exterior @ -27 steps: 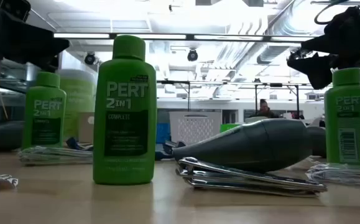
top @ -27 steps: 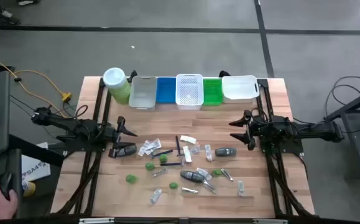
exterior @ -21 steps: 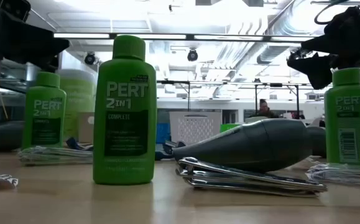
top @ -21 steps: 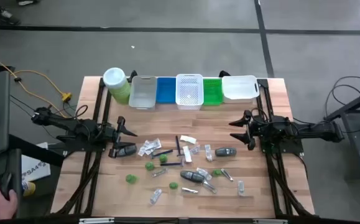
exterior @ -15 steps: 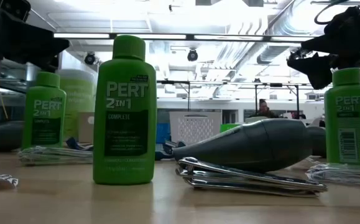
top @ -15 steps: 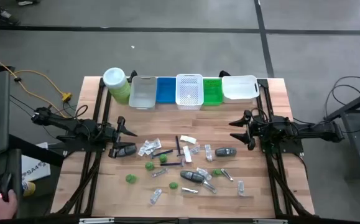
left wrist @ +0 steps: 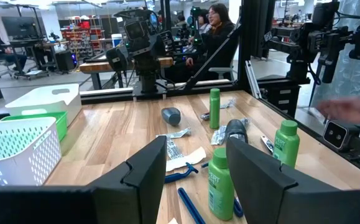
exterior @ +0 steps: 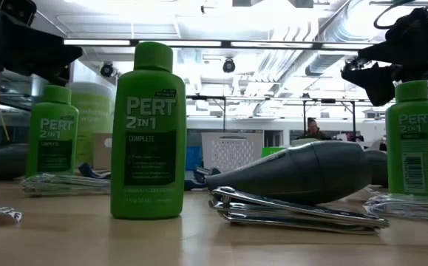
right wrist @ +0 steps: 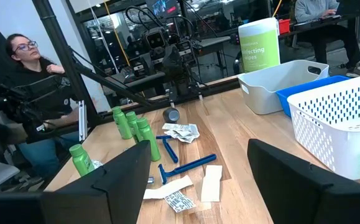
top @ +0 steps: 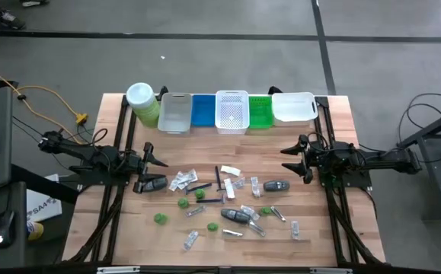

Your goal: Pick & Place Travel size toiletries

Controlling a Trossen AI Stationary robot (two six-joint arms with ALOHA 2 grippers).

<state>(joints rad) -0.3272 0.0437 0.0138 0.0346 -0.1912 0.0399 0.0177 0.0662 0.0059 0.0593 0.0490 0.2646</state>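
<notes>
The travel size toiletries lie scattered over the middle of the wooden table: small green bottles standing upright, dark grey oblong pieces, clear sachets and thin blue sticks. In the low view one green bottle stands before a grey piece. My left gripper hovers open at the left edge of the scatter, just beyond a grey piece. Its own view shows its fingers with nothing between them. My right gripper hovers open at the right side, with nothing between its fingers.
Along the far edge stands a row of bins: grey, blue, white basket, green, white. A pale-green jar with a white lid stands left of them. People sit beyond the table.
Both arms and all the items have kept still. A person's hand at the mouse beyond the table's left side has drawn out of view.
</notes>
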